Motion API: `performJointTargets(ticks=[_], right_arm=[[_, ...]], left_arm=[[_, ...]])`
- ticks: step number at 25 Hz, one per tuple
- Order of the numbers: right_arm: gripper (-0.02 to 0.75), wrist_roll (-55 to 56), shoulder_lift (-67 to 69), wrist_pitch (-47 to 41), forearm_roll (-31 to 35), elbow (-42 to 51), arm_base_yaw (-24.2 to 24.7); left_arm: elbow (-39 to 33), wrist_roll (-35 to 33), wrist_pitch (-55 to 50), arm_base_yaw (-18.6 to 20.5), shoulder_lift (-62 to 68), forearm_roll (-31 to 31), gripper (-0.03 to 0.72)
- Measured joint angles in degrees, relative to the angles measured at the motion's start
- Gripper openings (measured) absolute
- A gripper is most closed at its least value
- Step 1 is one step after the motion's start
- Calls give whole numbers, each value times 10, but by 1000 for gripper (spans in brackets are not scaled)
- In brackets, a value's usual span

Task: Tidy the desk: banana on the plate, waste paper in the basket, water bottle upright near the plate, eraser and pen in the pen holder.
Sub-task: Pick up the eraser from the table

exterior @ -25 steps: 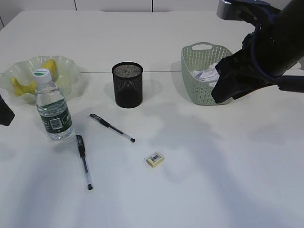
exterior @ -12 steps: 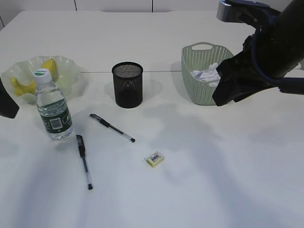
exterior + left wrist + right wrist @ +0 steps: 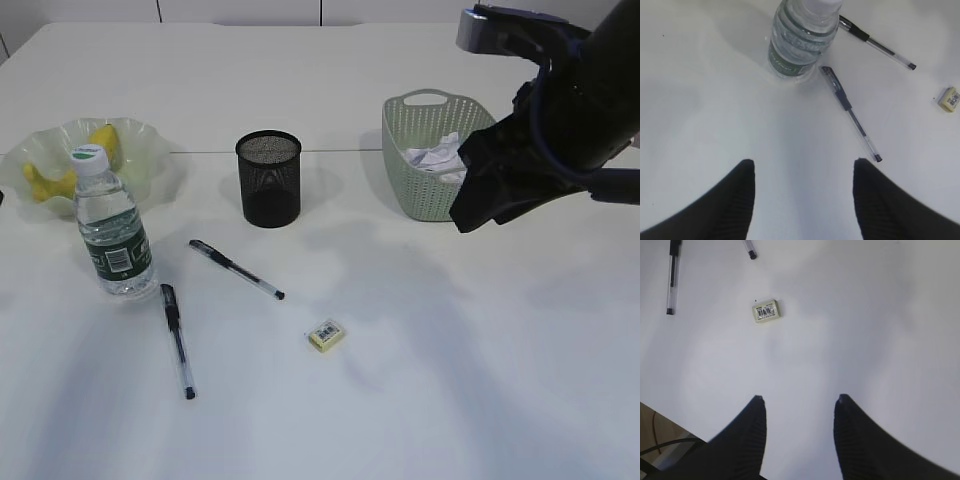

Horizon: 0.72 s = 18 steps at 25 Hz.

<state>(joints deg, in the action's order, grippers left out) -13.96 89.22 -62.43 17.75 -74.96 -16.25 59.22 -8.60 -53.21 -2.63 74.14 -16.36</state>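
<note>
Now both the left gripper (image 3: pixel 802 192) and right gripper (image 3: pixel 799 427) hang partly open holding nothing, while two pens (image 3: pixel 177 340) and the eraser (image 3: pixel 327 335) lie on the surface (image 3: pixel 450 380) near the upright bottle (image 3: pixel 110 225).

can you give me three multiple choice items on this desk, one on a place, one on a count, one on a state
1. Where is the banana?
A. on the plate
B. in the basket
C. beside the eraser

2. How many pens lie on the desk?
A. one
B. two
C. three

3. How is the bottle?
A. lying on its side
B. upright, capped
C. upright, cap off

Answers:
1. A, the yellow fruit sits in the wavy plate at far left.
2. B, one pen lies in front of the holder, another pen lies by the bottle.
3. B, it stands on its base with the white cap on.
</note>
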Motion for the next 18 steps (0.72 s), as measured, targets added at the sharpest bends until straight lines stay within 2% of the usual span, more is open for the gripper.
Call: performJointTargets(ticks=[11,18], right_arm=[[333,5,0,0,2,0,0],[331,24,-9,-6,-14,0,-5]], left_arm=[[-65,28,-3,0,-75,27,437],[-68,29,2,0,-126,28,437]])
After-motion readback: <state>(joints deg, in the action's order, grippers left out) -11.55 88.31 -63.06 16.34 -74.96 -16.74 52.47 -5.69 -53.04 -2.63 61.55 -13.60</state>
